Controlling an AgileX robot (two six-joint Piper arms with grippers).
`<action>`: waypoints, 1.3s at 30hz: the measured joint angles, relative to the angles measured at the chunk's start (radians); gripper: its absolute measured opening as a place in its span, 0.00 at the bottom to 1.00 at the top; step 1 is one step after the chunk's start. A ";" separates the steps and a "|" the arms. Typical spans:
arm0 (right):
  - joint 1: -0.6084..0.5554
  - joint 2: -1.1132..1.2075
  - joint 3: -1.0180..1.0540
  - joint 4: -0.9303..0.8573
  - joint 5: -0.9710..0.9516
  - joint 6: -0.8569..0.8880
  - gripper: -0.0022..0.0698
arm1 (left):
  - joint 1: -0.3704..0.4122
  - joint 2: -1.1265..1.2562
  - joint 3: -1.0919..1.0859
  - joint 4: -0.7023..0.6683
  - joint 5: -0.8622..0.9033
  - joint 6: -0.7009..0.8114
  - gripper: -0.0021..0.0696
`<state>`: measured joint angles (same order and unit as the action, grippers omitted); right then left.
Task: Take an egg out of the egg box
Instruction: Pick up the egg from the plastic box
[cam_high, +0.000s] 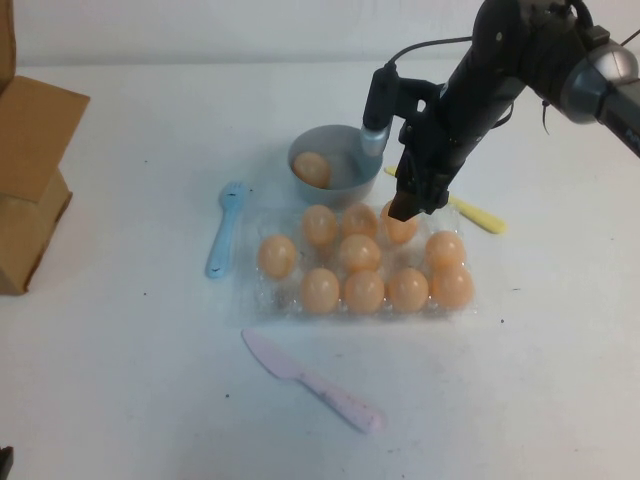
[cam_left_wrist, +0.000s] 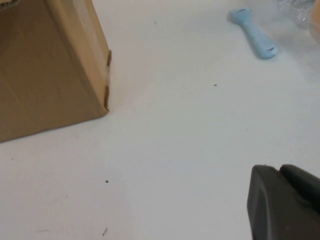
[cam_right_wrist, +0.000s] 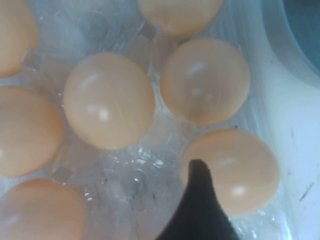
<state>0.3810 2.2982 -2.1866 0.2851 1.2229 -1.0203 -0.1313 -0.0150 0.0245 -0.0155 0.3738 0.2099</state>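
- Right gripper (cam_high: 408, 210) is being held over the egg (cam_high: 398, 226) in the egg box (cam_high: 262, 300); finger state cannot be told.
- Left gripper (cam_left_wrist: 280, 205) is being kept near a cardboard box (cam_left_wrist: 45, 75), state unclear.

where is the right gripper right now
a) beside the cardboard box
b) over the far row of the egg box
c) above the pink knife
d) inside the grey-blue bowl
b: in the high view the right gripper hangs over an egg in the far row of the egg box, not over the bowl. The left gripper sits low, away from the eggs.
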 joint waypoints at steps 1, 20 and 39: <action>-0.002 0.000 0.000 0.012 0.000 -0.002 0.66 | 0.000 0.000 0.000 0.000 0.000 0.000 0.02; -0.026 0.019 0.000 0.066 0.008 -0.026 0.66 | 0.000 0.000 0.000 0.000 0.000 0.000 0.02; -0.030 0.029 0.051 0.101 0.008 -0.045 0.64 | 0.000 0.000 0.000 0.000 0.000 0.000 0.02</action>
<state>0.3513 2.3270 -2.1354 0.3864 1.2308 -1.0654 -0.1313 -0.0150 0.0245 -0.0155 0.3738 0.2099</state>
